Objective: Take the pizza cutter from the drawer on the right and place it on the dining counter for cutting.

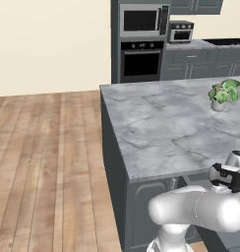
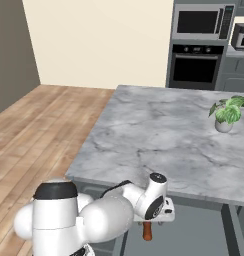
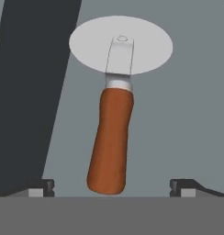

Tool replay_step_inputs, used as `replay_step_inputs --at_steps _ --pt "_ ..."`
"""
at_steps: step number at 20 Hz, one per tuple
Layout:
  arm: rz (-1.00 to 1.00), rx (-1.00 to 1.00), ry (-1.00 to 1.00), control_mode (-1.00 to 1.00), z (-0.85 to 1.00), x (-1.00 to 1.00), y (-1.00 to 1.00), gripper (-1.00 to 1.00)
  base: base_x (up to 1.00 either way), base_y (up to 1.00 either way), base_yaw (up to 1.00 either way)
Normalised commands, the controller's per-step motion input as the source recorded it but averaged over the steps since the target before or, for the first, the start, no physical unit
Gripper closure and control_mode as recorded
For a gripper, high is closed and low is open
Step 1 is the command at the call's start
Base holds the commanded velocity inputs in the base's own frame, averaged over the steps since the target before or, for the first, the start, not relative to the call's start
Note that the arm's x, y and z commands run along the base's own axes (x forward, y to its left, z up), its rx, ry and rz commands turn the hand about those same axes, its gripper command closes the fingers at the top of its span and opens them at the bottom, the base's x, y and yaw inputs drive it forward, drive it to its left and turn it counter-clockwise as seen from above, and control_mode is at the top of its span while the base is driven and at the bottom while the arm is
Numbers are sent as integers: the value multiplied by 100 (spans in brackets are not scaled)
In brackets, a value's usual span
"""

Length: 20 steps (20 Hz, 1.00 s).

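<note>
The gripper [image 3: 112, 188], its two dark fingertips [image 3: 40, 187] spread wide apart and clamped on nothing, hangs over a pizza cutter [image 3: 114, 114] lying flat on the grey floor of the open drawer [image 3: 187, 128]. The brown wooden handle points toward the gripper and sits between the fingertips without touching them, the round steel blade at the far end. From the right base view, the handle's tip shows below the white arm [image 2: 111, 212], under the edge of a marble-topped bench [image 2: 159, 140] carrying a small potted plant [image 2: 226, 114].
</note>
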Motion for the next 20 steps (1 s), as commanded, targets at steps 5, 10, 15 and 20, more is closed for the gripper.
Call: replay_step_inputs --at_steps 5,10,15,20 --pt "0 0 0 -100 -31 0 0 -100 0 0 0" --pt "0 0 0 -100 -27 0 2 -100 0 0 0" --pt "0 0 0 -100 -22 0 2 -100 0 0 0" --pt "0 0 0 -100 -16 0 0 -100 0 0 0"
